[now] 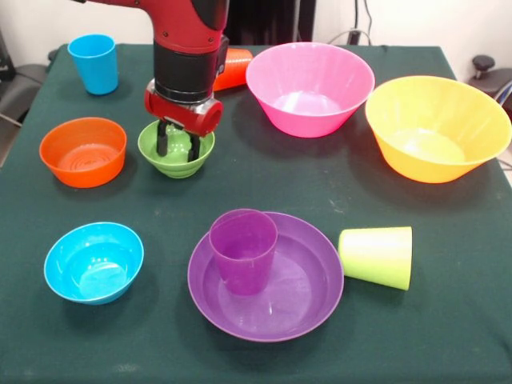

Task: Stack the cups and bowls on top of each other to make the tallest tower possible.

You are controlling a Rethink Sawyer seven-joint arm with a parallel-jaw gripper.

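My gripper (178, 144) hangs over the small green bowl (176, 160), open, its two dark fingers reaching down inside the bowl. Left of it sits the small orange bowl (82, 150). The small blue bowl (94, 262) rests at the near left. A purple cup (243, 250) stands upright in the wide shallow purple bowl (304, 288). Beside that bowl a lime green cup (377, 255) lies on its side. The blue cup (94, 63) stands at the far left. An orange cup (232, 68) lies on its side behind the arm. No tower stands.
The large pink bowl (310, 86) sits at the far middle and the large yellow bowl (436, 126) at the right. All rest on a dark green cloth (264, 180). The table's edges run close to the orange and yellow bowls.
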